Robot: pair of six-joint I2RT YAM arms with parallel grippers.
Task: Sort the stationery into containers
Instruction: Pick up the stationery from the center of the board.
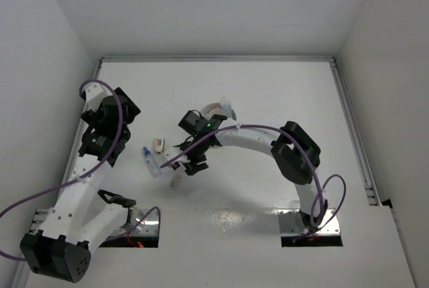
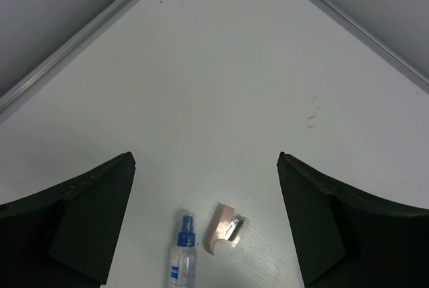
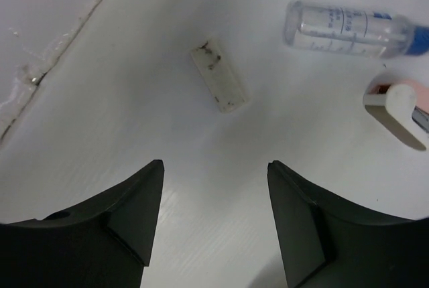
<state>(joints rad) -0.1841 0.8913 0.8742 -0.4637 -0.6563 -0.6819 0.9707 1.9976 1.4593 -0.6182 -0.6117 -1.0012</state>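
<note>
A clear tube with a blue cap [image 1: 151,161] lies on the white table left of centre. A small pink and white item with a metal clip [image 1: 159,144] lies beside it, and a whitish eraser block [image 1: 175,181] lies a little nearer. My right gripper [image 1: 192,166] is open and empty above the table, just short of the eraser [image 3: 220,77]; the tube [image 3: 345,30] and the pink item [image 3: 399,110] are to its left. My left gripper [image 1: 116,112] is open and empty, held high, with the tube [image 2: 182,258] and the pink item [image 2: 224,229] below it. The white bowl [image 1: 218,108] is mostly hidden behind my right wrist.
Grey walls close the table at the back and both sides. A metal rail [image 1: 352,127] runs along the right edge and another [image 1: 214,59] along the back. The right arm's elbow [image 1: 295,151] reaches over the table's middle.
</note>
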